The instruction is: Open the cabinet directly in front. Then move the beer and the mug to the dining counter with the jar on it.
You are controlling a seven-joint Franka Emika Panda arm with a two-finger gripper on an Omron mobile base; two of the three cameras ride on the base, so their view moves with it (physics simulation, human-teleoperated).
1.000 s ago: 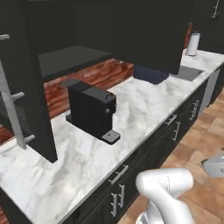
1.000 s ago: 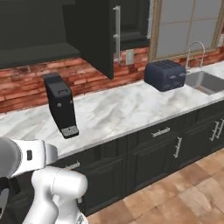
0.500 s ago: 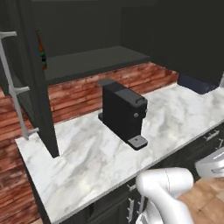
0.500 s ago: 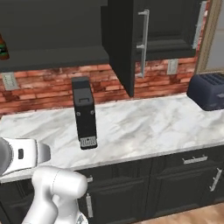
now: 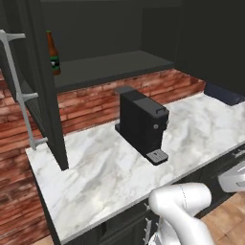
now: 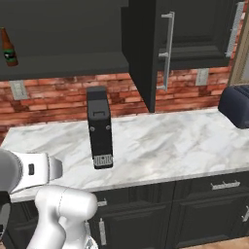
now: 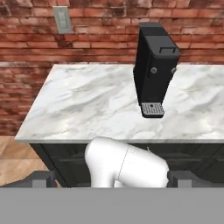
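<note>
**Cabinet open, beer on the shelf, pincer empty and spread wide**

You are facing the cabinet (image 5: 110,67) with both of its doors swung out. Its left door (image 5: 45,91) stands edge-on with the silver bar handle (image 5: 19,91) on its outer face, and in the right base view the right door (image 6: 143,53) juts forward with its own long handle (image 6: 168,51).

Take the black coffee machine (image 5: 143,124) as your landmark; it stands on the marble tabletop (image 5: 110,167) against the brick wall (image 5: 91,103). The cabinet's dark shelf (image 6: 63,65) hangs above it. The beer (image 5: 52,52) stands upright on that shelf, above the machine and well to its left, close behind the left door. In the right base view the same bottle (image 6: 7,47) sits near the left end of the shelf. You cannot pick out the mug on the part of the shelf that shows.

Far to the right of the machine a dark blue toaster (image 6: 236,107) sits on the same tabletop. A wall outlet (image 7: 63,19) is set in the brick to the left of the machine.

Your pincer (image 7: 111,179) is opened wide and holds nothing; its two dark tips sit at the bottom of the hand view, low in front of the tabletop's edge and well apart from the machine and from the beer.
</note>
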